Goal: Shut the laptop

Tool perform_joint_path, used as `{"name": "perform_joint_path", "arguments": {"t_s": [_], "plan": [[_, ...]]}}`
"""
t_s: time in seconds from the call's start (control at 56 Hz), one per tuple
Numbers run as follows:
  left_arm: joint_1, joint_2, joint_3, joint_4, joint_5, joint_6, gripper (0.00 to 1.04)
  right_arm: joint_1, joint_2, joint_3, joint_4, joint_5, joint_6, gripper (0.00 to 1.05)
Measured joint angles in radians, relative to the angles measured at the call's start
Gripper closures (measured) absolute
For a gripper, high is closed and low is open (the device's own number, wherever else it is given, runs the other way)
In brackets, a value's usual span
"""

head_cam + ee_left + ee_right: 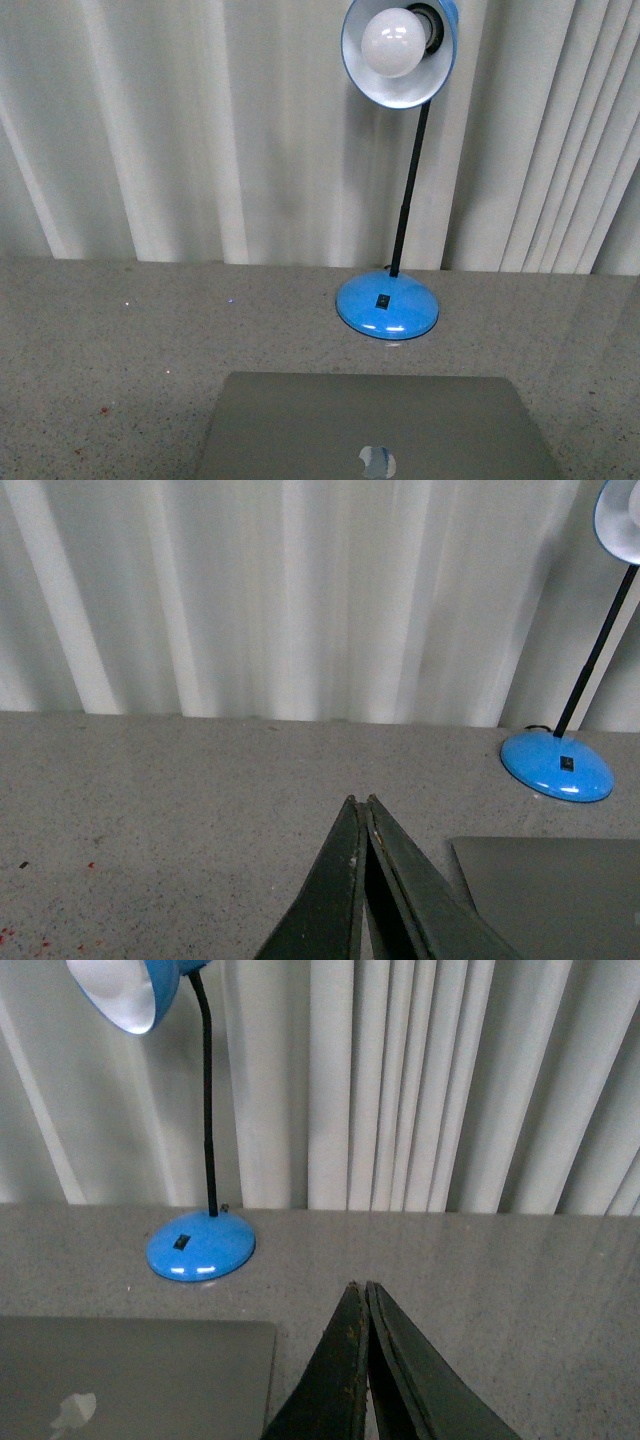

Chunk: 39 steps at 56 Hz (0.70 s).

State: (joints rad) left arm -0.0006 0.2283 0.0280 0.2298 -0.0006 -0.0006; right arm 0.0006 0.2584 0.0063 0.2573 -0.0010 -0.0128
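The laptop (375,430) is lying at the near edge of the table (120,340), its grey lid with the logo facing up and looking flat, so the closing step is seeming done already. Nothing more than keeping both arms clear is appearing necessary. The left gripper (361,805) is hovering beside the lid's left side, fingers pressed together and empty; the right gripper (359,1288) is doing likewise on the right. A blue desk lamp (388,304) is standing just behind the laptop, before a pale curtain (200,130), blocking nothing.
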Motion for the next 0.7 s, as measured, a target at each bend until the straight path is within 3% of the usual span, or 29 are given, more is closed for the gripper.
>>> {"name": "perform_joint_path", "arguments": {"t_s": [0.214, 0.339, 0.429, 0.696], "plan": [[0.0, -0.052, 0.0, -0.05, 0.0, 0.0, 1.01, 0.0, -0.061, 0.0, -0.055, 0.0, 0.001, 1.02], [0.0, -0.197, 0.0, -0.222, 0.0, 0.0, 1.01, 0.0, -0.1, 0.0, -0.097, 0.0, 0.001, 1.02], [0.0, -0.225, 0.0, -0.225, 0.0, 0.0, 1.01, 0.0, -0.214, 0.0, -0.246, -0.002, 0.002, 1.02], [0.0, -0.225, 0.0, -0.229, 0.0, 0.0, 1.01, 0.0, -0.254, 0.0, -0.257, 0.0, 0.002, 1.02]]}}
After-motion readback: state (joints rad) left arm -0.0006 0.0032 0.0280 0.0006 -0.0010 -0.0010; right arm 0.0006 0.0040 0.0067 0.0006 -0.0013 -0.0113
